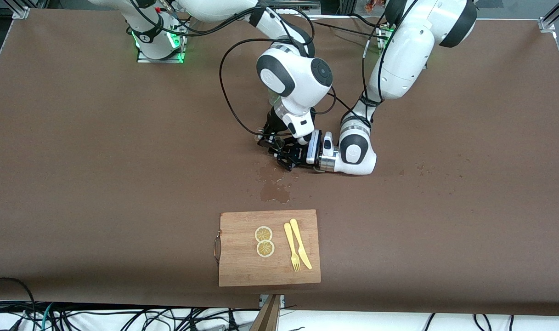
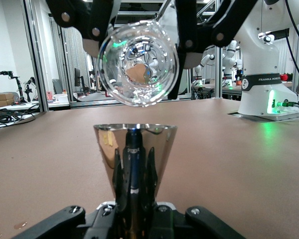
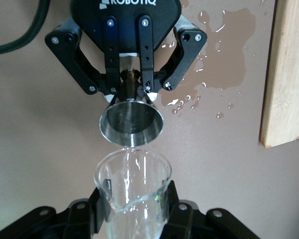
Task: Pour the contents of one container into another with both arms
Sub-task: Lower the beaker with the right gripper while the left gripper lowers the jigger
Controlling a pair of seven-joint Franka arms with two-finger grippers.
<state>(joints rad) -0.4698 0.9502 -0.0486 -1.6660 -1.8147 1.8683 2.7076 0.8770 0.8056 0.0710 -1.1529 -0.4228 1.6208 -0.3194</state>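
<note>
1. Our left gripper (image 1: pixel 289 158) is clenched on the narrow waist of a polished metal jigger (image 3: pixel 131 123), holding it upright just above the table (image 1: pixel 77 151), its shiny cone mirroring the fingers below it.
2. Our right gripper (image 1: pixel 266 138) grasps a clear glass beaker (image 2: pixel 138 62), tipped over so that its spout hangs right above the jigger's open mouth; both arms (image 1: pixel 398 69) meet mid-table.
3. Under and just past the left gripper, toward the front camera, we see a puddle (image 1: pixel 274 191) spread on the brown surface.
4. Past the puddle lies a wooden cutting board (image 1: pixel 242 266) carrying two lemon slices (image 1: pixel 264 241), a yellow fork (image 1: pixel 291 247) and a yellow knife (image 1: pixel 301 243); its edge shows close in the right wrist view.
5. Toward either end of the table we have wide open brown surface.
6. We read "ROBOTIQ" on the left gripper's body and "FRANKA ROBOTICS" on the arm base.
</note>
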